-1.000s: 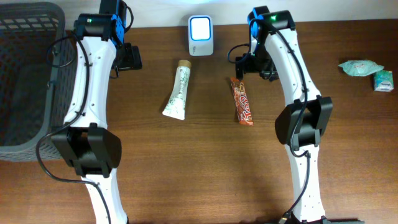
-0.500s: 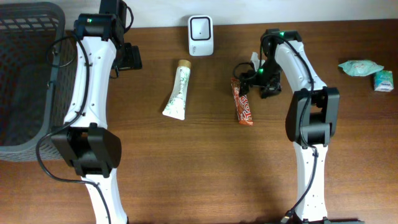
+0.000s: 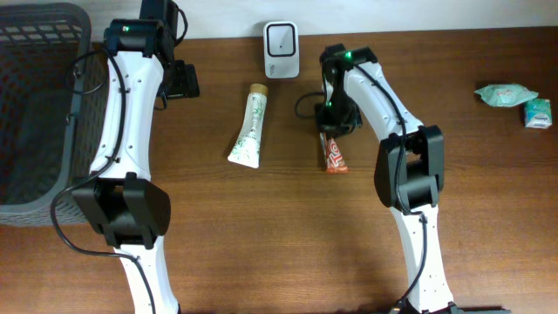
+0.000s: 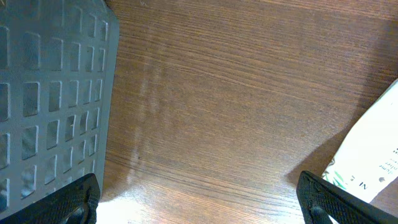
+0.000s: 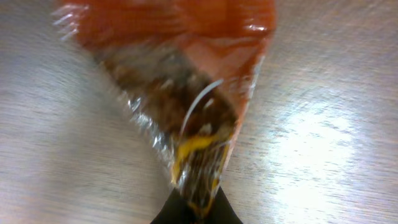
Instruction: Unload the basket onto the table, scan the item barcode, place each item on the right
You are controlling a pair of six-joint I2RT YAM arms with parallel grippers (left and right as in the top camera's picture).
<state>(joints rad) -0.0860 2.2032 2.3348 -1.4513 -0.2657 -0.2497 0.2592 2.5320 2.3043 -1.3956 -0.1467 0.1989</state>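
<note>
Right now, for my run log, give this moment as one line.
right fingers: shut on candy bar | left fingers: open, empty | scanner: at back edge

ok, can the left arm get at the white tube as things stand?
Probably yes. The left gripper is open and empty, and the white tube lies flat nearby with only bare table between. The right gripper, shut on the snack bar, is on the tube's far side.

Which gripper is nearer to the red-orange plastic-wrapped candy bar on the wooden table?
Right. The right gripper is shut on the far end of the red-orange candy bar. The left gripper hangs open, well away past the white tube, beside the grey basket.
</note>
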